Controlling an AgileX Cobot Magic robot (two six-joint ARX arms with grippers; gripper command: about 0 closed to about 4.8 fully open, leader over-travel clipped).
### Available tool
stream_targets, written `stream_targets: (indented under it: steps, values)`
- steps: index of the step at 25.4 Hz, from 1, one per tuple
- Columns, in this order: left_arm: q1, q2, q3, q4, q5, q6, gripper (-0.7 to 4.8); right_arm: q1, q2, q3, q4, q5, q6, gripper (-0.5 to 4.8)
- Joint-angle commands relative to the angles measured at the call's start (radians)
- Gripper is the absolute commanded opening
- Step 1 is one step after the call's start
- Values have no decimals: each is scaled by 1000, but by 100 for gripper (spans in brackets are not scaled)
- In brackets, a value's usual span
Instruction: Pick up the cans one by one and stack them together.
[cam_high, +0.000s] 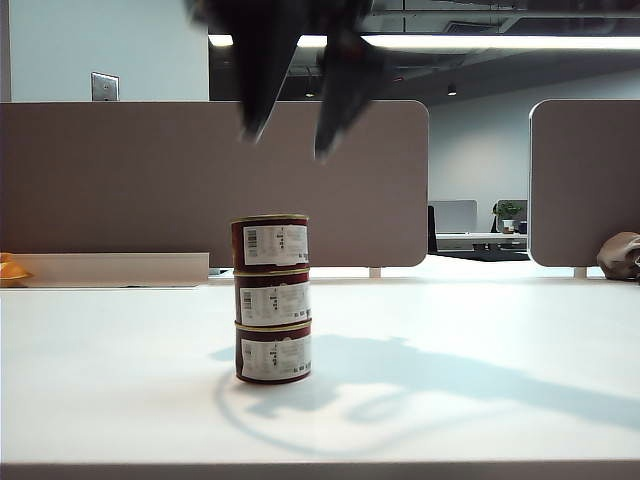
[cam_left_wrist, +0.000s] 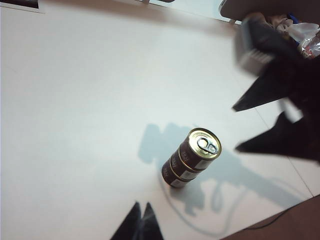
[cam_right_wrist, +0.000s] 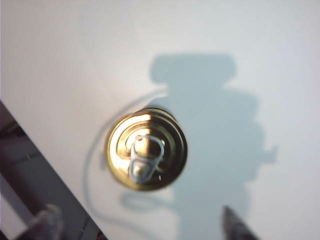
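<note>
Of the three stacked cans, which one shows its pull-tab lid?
The top can. Its gold lid with the pull tab is uncovered, directly below the open right tool; the middle can and bottom can have theirs covered.

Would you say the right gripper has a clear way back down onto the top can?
Probably yes: the right gripper hangs open directly above the top can, nothing lies between them, and the left gripper stays off to one side.

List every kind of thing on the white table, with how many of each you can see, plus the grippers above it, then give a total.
Cans, maroon with gold lids, stacked in one column: 3
Right gripper, open, directly above the stack: 1
Left gripper, only its fingertips visible, off to the side: 1
Total: 5
</note>
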Motion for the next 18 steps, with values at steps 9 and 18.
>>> stream_targets:
  steps: [9,18]
  values:
    - [1,0,6,-31,66,-2,-4,2,-287,5,-72,19,10,-6]
    - [1,-58,5,-31,63,-50,-4,5,-548,-7,-25,74,53,-6]
